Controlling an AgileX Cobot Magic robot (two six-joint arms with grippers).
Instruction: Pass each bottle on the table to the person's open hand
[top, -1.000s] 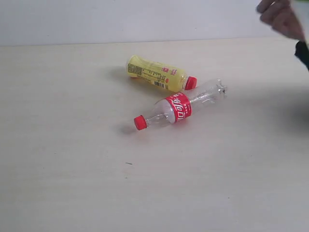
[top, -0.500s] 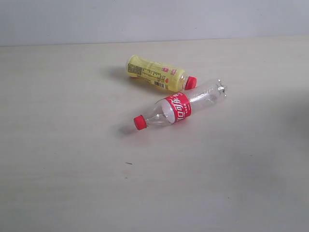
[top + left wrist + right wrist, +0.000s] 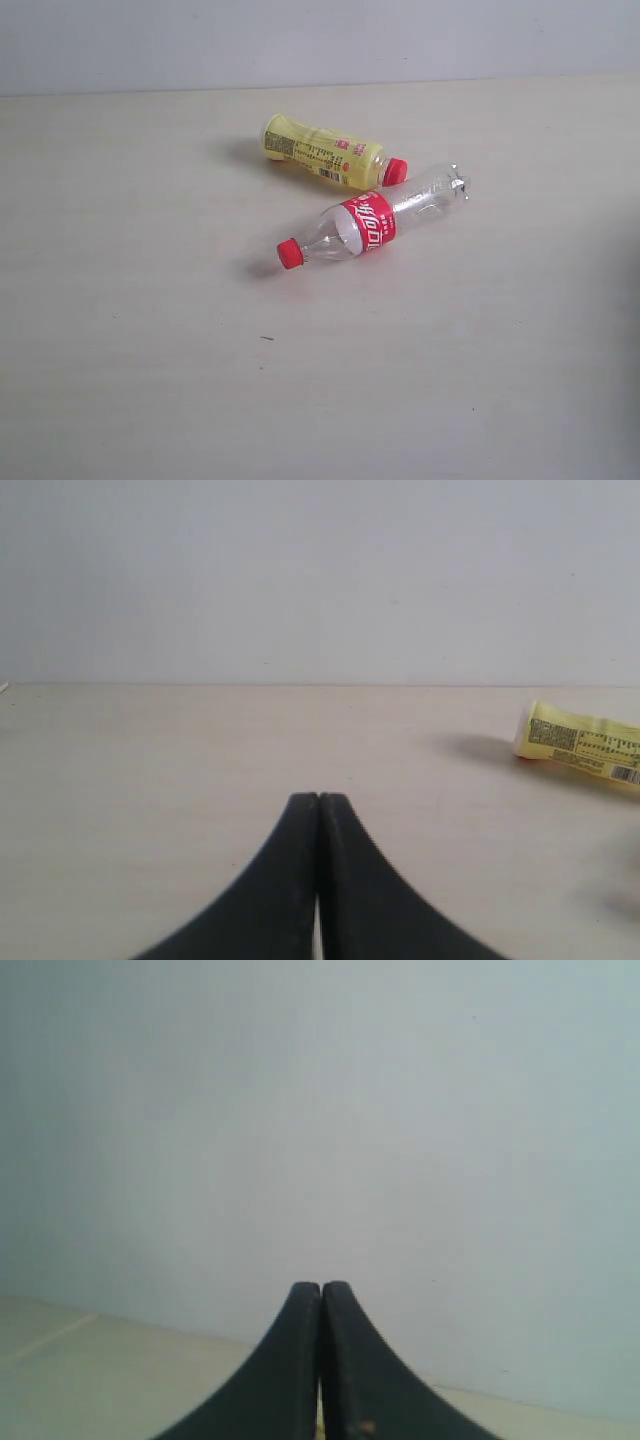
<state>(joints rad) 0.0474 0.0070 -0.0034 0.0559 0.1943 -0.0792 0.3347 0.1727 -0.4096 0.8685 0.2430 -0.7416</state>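
Since both bottles lie on their sides near the middle of the table (image 3: 140, 380), either should roll at a nudge. The red-labelled clear bottle (image 3: 372, 222) looks empty, so I judge it light, thin-walled and easy to dent, best taken across its labelled waist. The yellow bottle (image 3: 322, 152) may be fuller, heavier and stiffer; its mid-body suits a grasp. Its red cap (image 3: 395, 172) sits just beside the clear bottle's body (touching or not, I cannot tell), a tight spot for fingers. Only 2 bottles show, and no open hand. Left gripper (image 3: 318, 798) and right gripper (image 3: 320, 1286) each have their jaws pressed together, holding nothing.
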